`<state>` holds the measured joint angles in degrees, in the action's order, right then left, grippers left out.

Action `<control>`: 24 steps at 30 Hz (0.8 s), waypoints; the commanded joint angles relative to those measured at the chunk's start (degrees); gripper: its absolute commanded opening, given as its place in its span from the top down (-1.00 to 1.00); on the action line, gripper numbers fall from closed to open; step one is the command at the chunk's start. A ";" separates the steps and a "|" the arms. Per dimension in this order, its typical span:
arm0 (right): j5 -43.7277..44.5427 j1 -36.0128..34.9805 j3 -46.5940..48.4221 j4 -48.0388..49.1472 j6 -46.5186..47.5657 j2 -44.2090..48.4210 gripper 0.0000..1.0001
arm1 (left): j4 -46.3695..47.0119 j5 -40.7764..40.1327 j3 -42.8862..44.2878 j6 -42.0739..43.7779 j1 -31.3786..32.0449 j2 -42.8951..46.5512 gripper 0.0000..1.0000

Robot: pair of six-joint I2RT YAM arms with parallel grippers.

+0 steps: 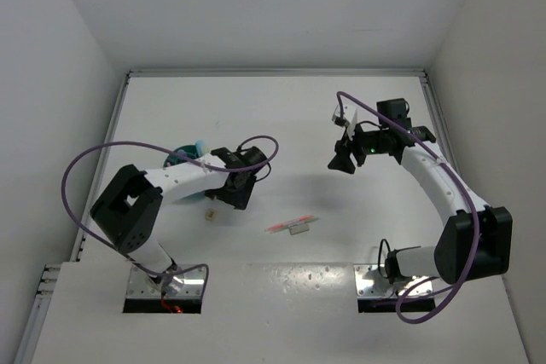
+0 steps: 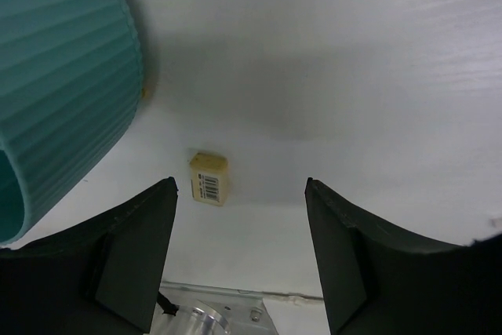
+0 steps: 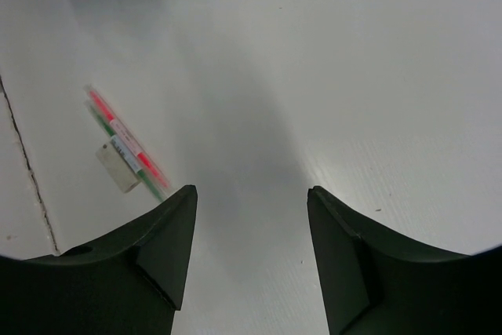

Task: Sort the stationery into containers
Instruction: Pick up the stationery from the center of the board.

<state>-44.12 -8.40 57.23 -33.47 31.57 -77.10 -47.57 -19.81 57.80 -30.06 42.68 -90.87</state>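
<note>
A ribbed teal organiser (image 1: 182,158) stands at the left behind my left arm, with a light-blue stick (image 1: 200,146) poking out; its wall fills the left of the left wrist view (image 2: 55,76). A tiny beige eraser (image 1: 208,215) with a barcode lies on the table; in the left wrist view (image 2: 209,179) it is just beyond the left fingertip. My left gripper (image 1: 237,195) (image 2: 241,194) is open and empty above it. A thin red pen (image 1: 290,224) with a green piece and a small pale piece (image 3: 118,167) beside it lies mid-table (image 3: 125,137). My right gripper (image 1: 343,162) (image 3: 251,198) is open, empty, raised.
White walls enclose the table. The metal base plate (image 2: 212,311) of the left arm shows near the bottom of the left wrist view. A seam (image 3: 27,170) in the table runs along the left of the right wrist view. Purple cables loop over both arms.
</note>
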 commanded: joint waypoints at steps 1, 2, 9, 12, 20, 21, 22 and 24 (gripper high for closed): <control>-2.99 -0.21 0.25 0.87 2.27 1.34 -0.18 | -2.61 -4.35 1.70 -1.57 -0.58 -3.16 -0.44; -2.99 -0.21 0.25 0.87 2.27 1.86 -0.18 | -3.31 -4.36 1.70 -2.10 -0.58 -3.96 -0.44; -2.99 -0.21 0.25 0.87 2.27 2.92 -0.18 | -1.82 -2.60 0.56 -2.11 -3.64 -4.49 -0.44; -2.99 -0.21 0.25 1.39 2.27 3.53 -0.18 | -0.60 -1.19 -0.06 -1.58 -4.27 -4.49 -0.44; -3.52 -0.21 -0.28 1.39 2.27 4.68 -0.15 | -0.59 1.18 -0.06 -0.52 -5.41 -4.49 0.04; -3.52 -0.21 -0.28 1.39 2.27 4.68 -0.15 | -0.59 1.18 -0.06 -0.52 -5.41 -4.49 0.10; -3.52 -0.21 -0.28 1.39 2.79 4.68 -0.15 | -0.59 1.18 -0.06 -0.52 -5.41 -4.49 0.11; -4.04 -0.21 -0.28 1.39 2.79 4.68 -0.13 | -1.20 1.18 -0.06 -1.04 -4.89 -3.97 0.16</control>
<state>-45.28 -8.40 57.14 -33.45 32.58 -73.76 -48.36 -19.20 57.87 -30.85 37.87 -96.12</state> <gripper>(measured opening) 0.568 0.425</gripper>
